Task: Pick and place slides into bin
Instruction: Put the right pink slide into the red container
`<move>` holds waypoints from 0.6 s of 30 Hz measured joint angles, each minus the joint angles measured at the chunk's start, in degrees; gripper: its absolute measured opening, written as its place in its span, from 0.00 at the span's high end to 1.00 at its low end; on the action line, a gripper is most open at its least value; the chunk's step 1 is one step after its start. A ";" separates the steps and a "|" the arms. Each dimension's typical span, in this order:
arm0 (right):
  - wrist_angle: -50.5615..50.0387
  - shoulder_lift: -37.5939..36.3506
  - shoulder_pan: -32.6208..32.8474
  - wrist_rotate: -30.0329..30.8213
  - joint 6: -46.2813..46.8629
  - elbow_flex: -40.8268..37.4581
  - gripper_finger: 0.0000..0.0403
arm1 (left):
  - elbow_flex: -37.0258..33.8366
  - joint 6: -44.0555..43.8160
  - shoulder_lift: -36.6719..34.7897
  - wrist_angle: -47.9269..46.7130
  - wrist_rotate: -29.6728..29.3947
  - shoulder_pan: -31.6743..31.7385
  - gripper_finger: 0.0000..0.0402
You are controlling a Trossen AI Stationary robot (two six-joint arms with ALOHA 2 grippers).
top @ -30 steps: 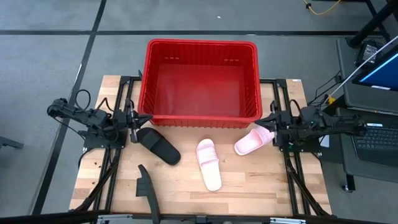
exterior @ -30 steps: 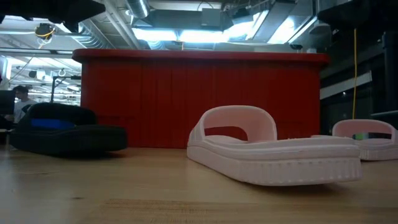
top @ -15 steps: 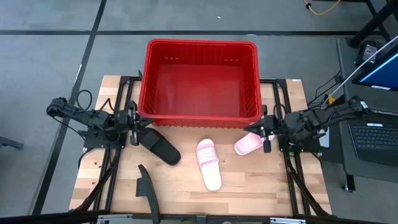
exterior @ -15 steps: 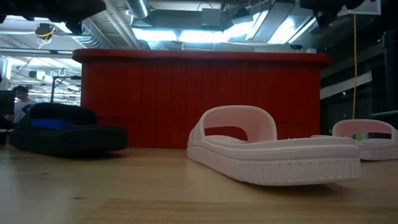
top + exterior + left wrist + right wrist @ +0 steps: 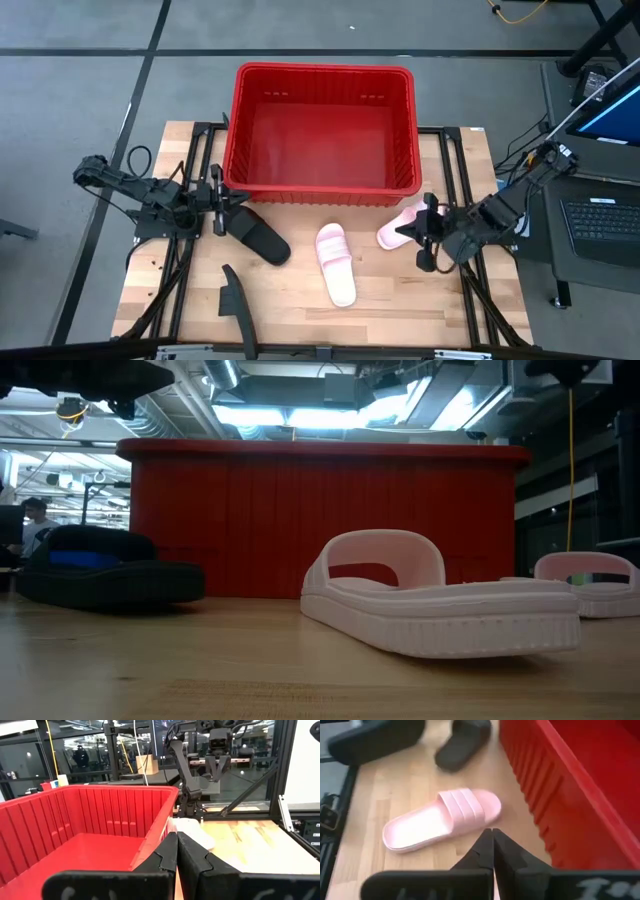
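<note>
The red bin [image 5: 325, 130] stands at the far middle of the table. A black slide [image 5: 257, 235] and a pink slide [image 5: 336, 262] lie flat on their soles before it. A second pink slide [image 5: 398, 230] lies right of them. A second black slide [image 5: 232, 300] lies near the front left. My right gripper [image 5: 424, 232] is shut and empty, raised just right of the second pink slide. Its wrist view shows the middle pink slide [image 5: 440, 822]. My left gripper [image 5: 222, 200] is shut and empty by the bin's near left corner, above the black slide's toe end.
Metal frame rails [image 5: 190, 180] run along both sides of the wooden table. A laptop and desk [image 5: 600, 215] stand past the right edge. Bare wood [image 5: 400, 300] lies along the front of the table. A person [image 5: 35, 510] shows far back in the low view.
My right gripper has swung out from its resting place at the right edge, first toward the table's left, then toward the near edge, and it now points slantwise over the right pink slide. The slides have not moved.
</note>
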 joint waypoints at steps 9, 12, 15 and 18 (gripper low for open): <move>-23.65 3.71 1.08 -5.06 32.31 2.70 1.00 | 0.00 -0.11 0.17 0.71 -0.09 0.00 1.00; -28.27 4.81 0.66 -8.22 38.32 2.70 1.00 | 0.00 -0.08 0.17 0.70 -0.09 0.00 1.00; -29.56 5.87 0.09 -12.03 42.03 2.70 0.99 | 0.00 0.00 0.17 0.70 -0.10 0.00 1.00; -29.45 7.25 -0.57 -13.48 42.34 2.70 0.99 | 0.00 0.59 0.17 0.70 -0.13 0.00 1.00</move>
